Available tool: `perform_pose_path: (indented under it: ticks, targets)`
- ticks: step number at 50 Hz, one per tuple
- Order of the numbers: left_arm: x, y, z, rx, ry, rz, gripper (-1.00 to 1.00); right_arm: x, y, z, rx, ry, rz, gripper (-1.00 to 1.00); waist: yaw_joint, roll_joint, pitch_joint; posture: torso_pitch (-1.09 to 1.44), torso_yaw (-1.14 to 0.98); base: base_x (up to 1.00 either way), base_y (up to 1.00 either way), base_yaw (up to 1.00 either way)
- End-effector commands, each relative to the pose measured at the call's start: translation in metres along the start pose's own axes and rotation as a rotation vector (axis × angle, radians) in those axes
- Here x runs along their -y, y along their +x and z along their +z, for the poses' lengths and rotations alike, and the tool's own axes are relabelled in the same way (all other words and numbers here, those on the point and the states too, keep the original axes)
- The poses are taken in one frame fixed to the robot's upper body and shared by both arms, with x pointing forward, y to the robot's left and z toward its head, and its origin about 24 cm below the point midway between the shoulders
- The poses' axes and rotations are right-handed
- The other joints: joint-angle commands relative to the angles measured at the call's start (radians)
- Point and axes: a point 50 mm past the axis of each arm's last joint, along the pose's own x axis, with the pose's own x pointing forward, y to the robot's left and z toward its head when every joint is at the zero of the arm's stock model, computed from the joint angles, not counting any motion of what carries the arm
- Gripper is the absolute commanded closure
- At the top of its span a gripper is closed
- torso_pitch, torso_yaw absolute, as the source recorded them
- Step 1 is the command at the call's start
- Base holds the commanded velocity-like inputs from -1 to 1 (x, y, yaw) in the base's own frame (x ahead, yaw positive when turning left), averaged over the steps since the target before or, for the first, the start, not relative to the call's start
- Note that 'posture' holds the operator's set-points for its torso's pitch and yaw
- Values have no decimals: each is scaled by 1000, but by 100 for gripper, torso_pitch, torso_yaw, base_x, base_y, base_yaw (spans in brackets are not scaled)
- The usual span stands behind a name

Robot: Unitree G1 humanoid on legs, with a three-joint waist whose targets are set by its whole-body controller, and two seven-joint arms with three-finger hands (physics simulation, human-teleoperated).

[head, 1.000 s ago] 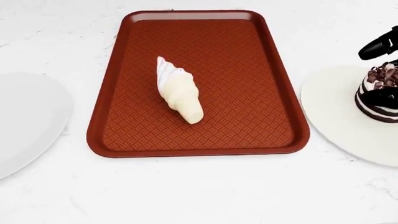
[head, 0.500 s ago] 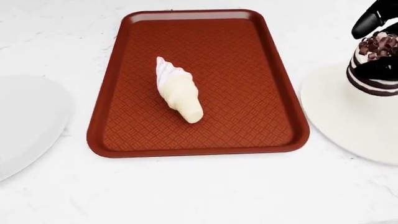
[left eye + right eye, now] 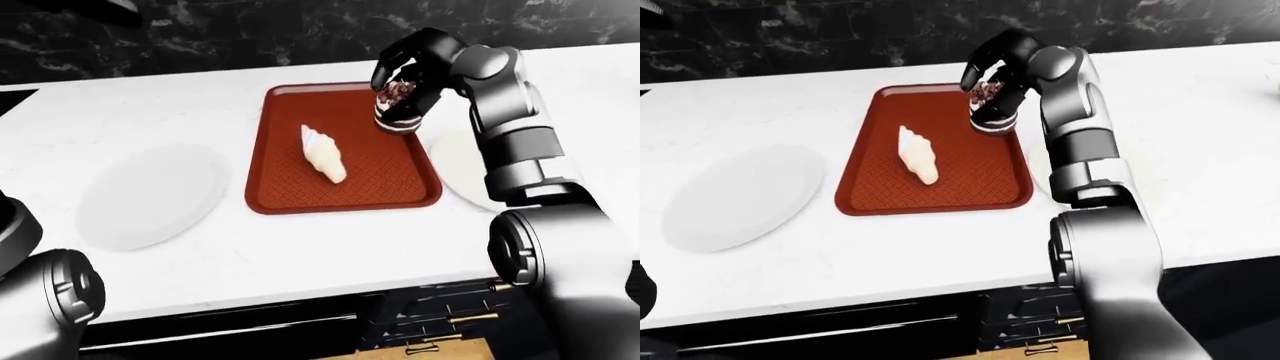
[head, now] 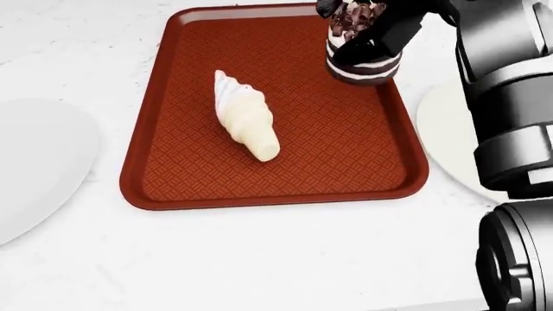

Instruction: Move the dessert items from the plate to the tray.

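Note:
A chocolate layer cake [image 4: 363,61] with chocolate curls on top hangs just above the top right corner of the red-brown tray [image 4: 345,162]. My right hand [image 4: 370,35] is shut on it from above and from the right. A white soft-serve ice cream cone [image 4: 246,116] lies on its side near the tray's middle, tip toward the bottom right. The white plate [image 4: 441,136] to the right of the tray is bare where it shows; my right forearm hides part of it. My left hand is partly in view at the top left of the left eye view.
A second white plate [image 4: 34,162] lies left of the tray on the white marble counter [image 3: 300,247]. A black marble wall [image 3: 250,34] runs along the top of the eye views. The counter's near edge and dark cabinets [image 3: 420,330] show at the bottom.
My right hand has lifted the cake off the right plate and carried it left, over the tray's top right corner. The cone has stayed put.

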Motion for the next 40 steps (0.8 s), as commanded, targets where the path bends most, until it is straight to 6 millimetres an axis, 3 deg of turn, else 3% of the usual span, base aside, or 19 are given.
perform_pose_path:
  ticks: [1, 12, 19, 20, 23, 26, 28, 31, 32, 40]
  targets:
    - [-6, -2, 12, 56, 15, 31, -100, 22, -11, 38, 149, -46, -97, 45, -4, 3, -41, 0, 0, 0, 0, 0]
    - [-6, -4, 11, 53, 16, 34, -100, -7, 5, 32, 156, -33, -20, 44, -3, 7, -41, 0, 0, 0, 0, 0]
    - [-6, -6, 11, 51, 18, 36, -100, -15, 7, 25, 142, -29, 8, 27, -4, 8, -42, 0, 0, 0, 0, 0]
    - [-6, -6, 11, 50, 18, 38, -100, -17, 8, 24, 139, -27, 16, 14, -4, 8, -42, 0, 0, 0, 0, 0]
    - [-6, -7, 10, 50, 19, 38, -100, -20, 8, 22, 136, -19, 24, 5, -5, 8, -41, 0, 0, 0, 0, 0]
    - [-7, -7, 11, 50, 19, 40, -100, -20, 7, 23, 135, -20, 26, -26, -6, 9, -40, 0, 0, 0, 0, 0]
    - [-7, -8, 10, 50, 19, 41, -100, -21, 7, 22, 134, -20, 31, -30, -6, 9, -40, 0, 0, 0, 0, 0]
    - [-7, -8, 11, 51, 19, 42, -100, -21, 7, 22, 134, -15, 35, -73, -7, 10, -39, 0, 0, 0, 0, 0]
    - [-8, -8, 10, 50, 21, 42, -100, -21, 7, 23, 134, -13, 36, -100, -7, 9, -39, 0, 0, 0, 0, 0]
    - [-10, -7, 12, 55, 22, 44, -100, -13, 1, 31, 152, -8, 21, -100, -7, 5, -41, 0, 0, 0, 0, 0]
